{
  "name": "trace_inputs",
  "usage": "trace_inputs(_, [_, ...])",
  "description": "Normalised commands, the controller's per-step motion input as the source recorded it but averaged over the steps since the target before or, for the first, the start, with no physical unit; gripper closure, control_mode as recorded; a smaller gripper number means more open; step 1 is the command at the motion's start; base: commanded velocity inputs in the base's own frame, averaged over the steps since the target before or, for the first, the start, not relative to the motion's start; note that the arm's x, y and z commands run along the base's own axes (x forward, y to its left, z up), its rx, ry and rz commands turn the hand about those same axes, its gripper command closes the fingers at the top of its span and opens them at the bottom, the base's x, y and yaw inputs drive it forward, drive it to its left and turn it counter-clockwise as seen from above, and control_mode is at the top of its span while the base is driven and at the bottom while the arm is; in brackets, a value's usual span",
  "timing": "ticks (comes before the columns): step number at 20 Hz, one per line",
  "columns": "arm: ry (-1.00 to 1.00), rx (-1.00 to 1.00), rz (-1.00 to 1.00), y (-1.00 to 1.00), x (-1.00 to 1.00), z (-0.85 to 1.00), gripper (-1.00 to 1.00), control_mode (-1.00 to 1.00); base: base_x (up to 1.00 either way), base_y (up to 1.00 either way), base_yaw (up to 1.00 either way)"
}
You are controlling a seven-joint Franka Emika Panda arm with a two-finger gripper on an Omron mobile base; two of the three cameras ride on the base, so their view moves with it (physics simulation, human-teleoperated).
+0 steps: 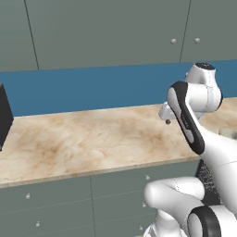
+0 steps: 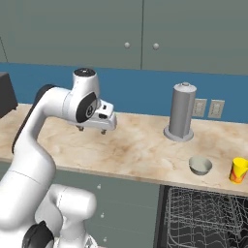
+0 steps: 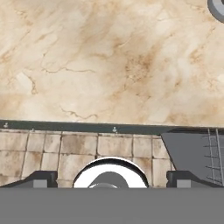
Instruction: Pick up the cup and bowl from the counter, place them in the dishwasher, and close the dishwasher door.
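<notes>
Right now the gripper (image 2: 92,130) is hanging above the counter (image 2: 131,145), well to the left of the task's things, and its two dark fingertips (image 3: 40,179) are sitting far apart, so the fingers are wide and holding nothing. The bowl (image 2: 200,165) is sitting near the counter's front edge, and a yellow cup (image 2: 238,170) is standing just beside it on the right. Behind them a tall grey canister (image 2: 181,112) is standing near the blue wall. Below the bowl, the dishwasher (image 2: 203,218) is showing its wire racks, and its door (image 3: 190,151) is lying open, sticking out over the tiled floor (image 3: 52,148).
</notes>
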Motion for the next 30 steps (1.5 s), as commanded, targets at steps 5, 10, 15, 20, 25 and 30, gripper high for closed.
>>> trace_inputs(5, [0.0,0.03,0.0,-0.48,0.0,-0.17,-1.0,-1.0,0.0,0.0,0.0])
trace_inputs(10, [0.0,0.01,0.0,-0.51,0.0,-0.05,-1.0,-1.0,0.0,0.0,0.0])
trace_inputs(15, [0.0,0.0,0.0,-0.52,0.0,-0.06,-1.0,-1.0,0.0,0.0,0.0])
trace_inputs(20, [0.0,0.0,0.0,-0.51,0.0,-0.11,-1.0,-1.0,0.0,0.0,0.0])
trace_inputs(25, [0.0,0.0,0.0,-0.54,0.0,-0.12,-1.0,-1.0,0.0,0.0,0.0])
trace_inputs(30, [0.0,0.0,0.0,-0.56,0.01,-0.14,-1.0,-1.0,0.0,0.0,0.0])
